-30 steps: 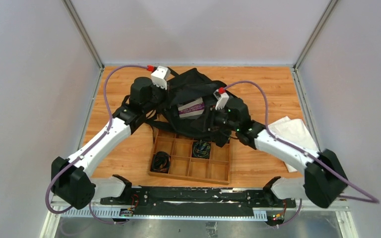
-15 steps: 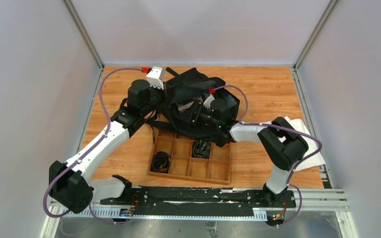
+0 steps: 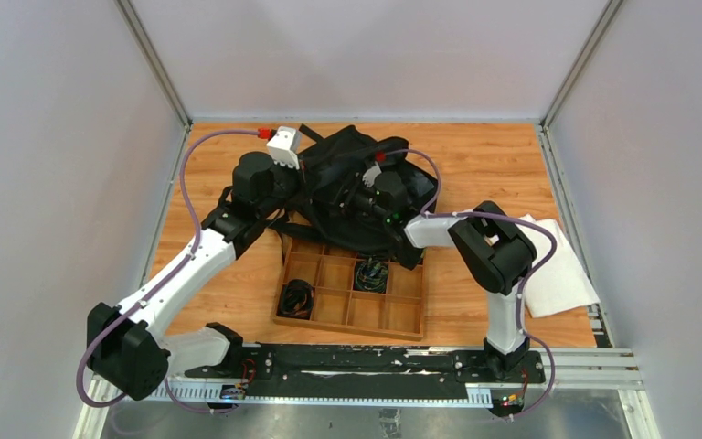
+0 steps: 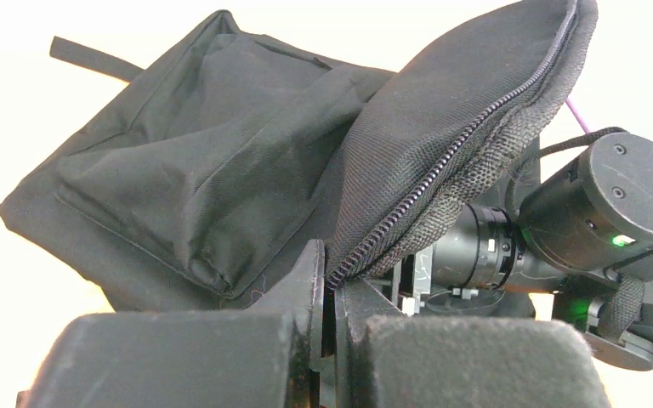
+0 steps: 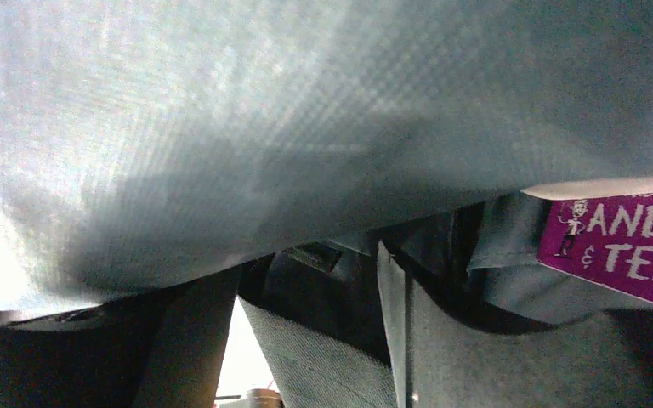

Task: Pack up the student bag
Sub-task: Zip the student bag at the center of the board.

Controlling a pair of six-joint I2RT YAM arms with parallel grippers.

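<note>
The black student bag [image 3: 347, 151] lies at the back of the table, behind the tray. My left gripper [image 4: 332, 285] is shut on the zipper edge of the bag's flap [image 4: 468, 110] and holds it raised. In the top view that gripper [image 3: 309, 178] sits at the bag's left side. My right wrist [image 3: 379, 187] reaches under the flap, its fingers hidden inside the bag. In the right wrist view the right gripper [image 5: 306, 280] is surrounded by bag lining [image 5: 264, 127], jaws apart with nothing clamped. A purple-covered book [image 5: 629, 246] lies to its right.
A wooden compartment tray [image 3: 347, 329] sits in front of the bag, with coiled cables [image 3: 296, 297] in one cell and another bundle [image 3: 371, 273] in a second. A white cloth [image 3: 558, 274] lies at the right. The right arm's elbow [image 3: 498, 251] stands folded above the table.
My right arm has swung left and pushed deeper under the bag's flap, its elbow folding up. The purple book, visible at the bag's mouth before, no longer shows from above.
</note>
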